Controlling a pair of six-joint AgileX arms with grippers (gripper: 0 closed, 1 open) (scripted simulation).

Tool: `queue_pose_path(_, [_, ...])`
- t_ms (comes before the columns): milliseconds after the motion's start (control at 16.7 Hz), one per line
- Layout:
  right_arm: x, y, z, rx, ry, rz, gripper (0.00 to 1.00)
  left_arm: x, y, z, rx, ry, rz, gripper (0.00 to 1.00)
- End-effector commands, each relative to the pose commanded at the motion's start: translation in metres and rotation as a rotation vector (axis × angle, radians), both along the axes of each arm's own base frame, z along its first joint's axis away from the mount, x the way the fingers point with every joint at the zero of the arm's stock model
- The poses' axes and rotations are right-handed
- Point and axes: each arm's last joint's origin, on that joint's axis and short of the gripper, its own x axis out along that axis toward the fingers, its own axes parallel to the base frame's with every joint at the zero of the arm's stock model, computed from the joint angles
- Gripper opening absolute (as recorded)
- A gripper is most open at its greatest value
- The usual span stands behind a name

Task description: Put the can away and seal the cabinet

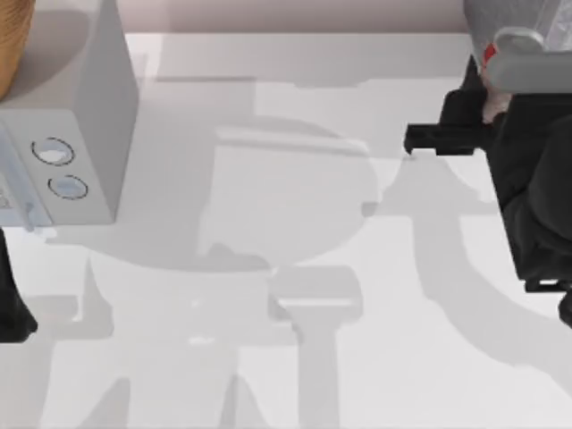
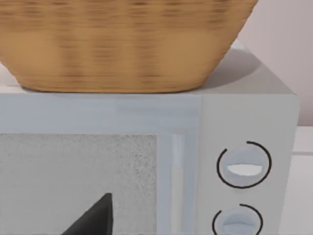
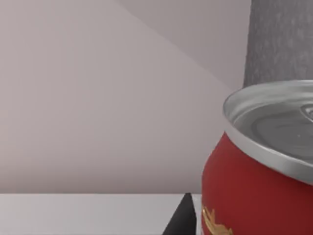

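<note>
Can: small red cylindrical tin [image 3: 244, 196] with a silver lid and a gold-yellow mark low on its side, upright and very close to the right wrist camera. From above, a sliver of its red shows at the counter's far right corner [image 1: 488, 55].
Cabinet: big dark-grey speckled box [image 3: 281, 44] rising just behind the can, at the far right of the white counter [image 1: 295, 357].
Right hand: black, at the counter's far right [image 1: 469, 107], beside the can and near the cabinet. Whether it is clamped on the tin, I cannot tell.
Left arm: dark, low at the counter's left edge [image 1: 11, 304].
Left hand: a black wedge [image 2: 95, 218] in front of the smooth light-grey box with two round dials [image 2: 244, 127]; grip state, cannot tell.
On the dialled box: a woven tan wicker basket [image 2: 122, 44] sits on top.
</note>
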Motion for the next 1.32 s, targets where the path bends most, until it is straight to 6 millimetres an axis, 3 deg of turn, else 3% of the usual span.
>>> queue_pose_path(300, [-0.042, -0.078, 0.015, -0.001, 0.003, 0.001, 0.0, 0.0, 0.0, 0.0, 0.0, 0.0, 0.0, 1.0])
queue_pose_path(600, [-0.093, -0.129, -0.005, 0.0, 0.003, 0.003, 0.0, 0.0, 0.0, 0.0, 0.0, 0.0, 0.0, 1.0])
queue_pose_path(900, [-0.124, -0.151, -0.04, 0.001, 0.001, 0.005, 0.0, 0.0, 0.0, 0.0, 0.0, 0.0, 0.0, 1.0])
queue_pose_path(1140, [-0.132, -0.158, -0.058, 0.002, 0.0, 0.006, 0.0, 0.0, 0.0, 0.0, 0.0, 0.0, 0.0, 1.0])
queue_pose_path(1320, [-0.133, -0.158, -0.06, 0.002, 0.0, 0.006, 0.0, 0.0, 0.0, 0.0, 0.0, 0.0, 0.0, 1.0])
